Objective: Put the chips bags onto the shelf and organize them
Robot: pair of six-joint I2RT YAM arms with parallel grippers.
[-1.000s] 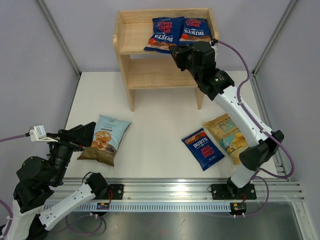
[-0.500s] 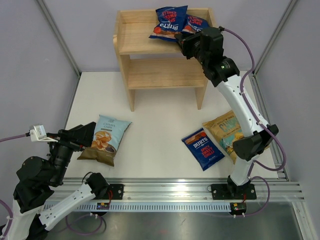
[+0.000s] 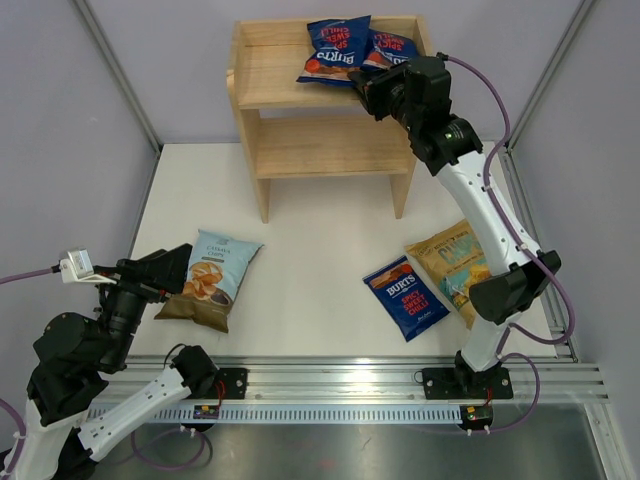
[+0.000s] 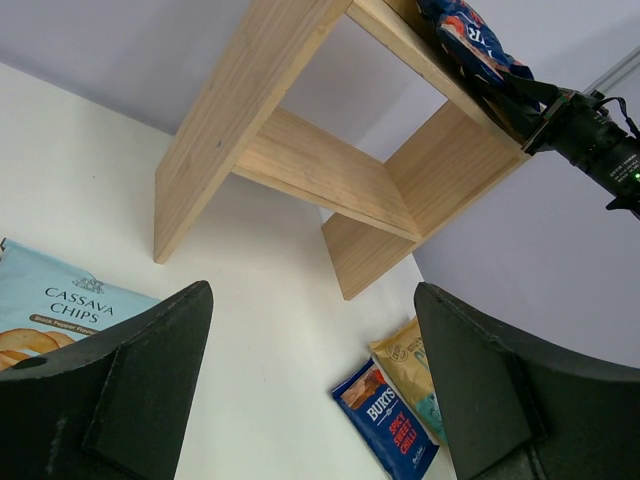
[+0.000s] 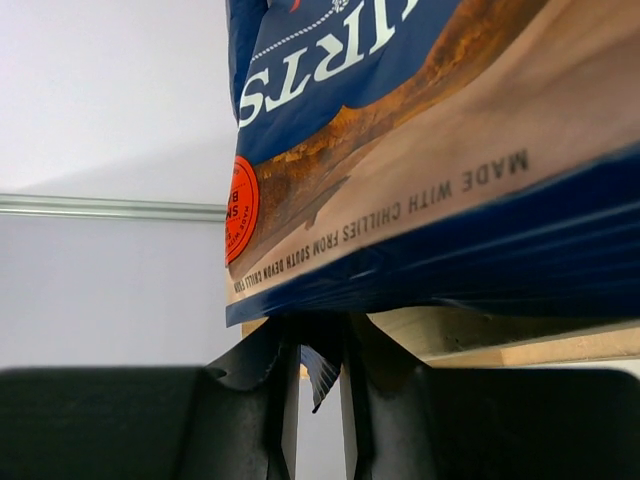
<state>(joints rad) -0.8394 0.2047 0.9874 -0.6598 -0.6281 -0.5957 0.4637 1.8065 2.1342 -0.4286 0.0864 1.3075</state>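
My right gripper [image 3: 362,88] is shut on the bottom seam of a dark blue Burts bag [image 3: 335,48], holding it over the top tier of the wooden shelf [image 3: 270,90]; the bag fills the right wrist view [image 5: 420,140]. A second dark blue bag [image 3: 395,47] leans on the top tier behind it. On the table lie a third dark blue bag [image 3: 405,297], a tan-yellow bag [image 3: 455,268] and a pale blue-white bag [image 3: 210,277]. My left gripper [image 3: 168,270] is open and empty, just left of the pale bag [image 4: 60,310].
The shelf's lower tier [image 3: 320,148] holds nothing. Grey walls close the table at left, right and back. A metal rail [image 3: 340,385] runs along the near edge by the arm bases.
My right gripper moved the dark blue bag, held over the top tier, slightly up and back. The left arm has not moved.
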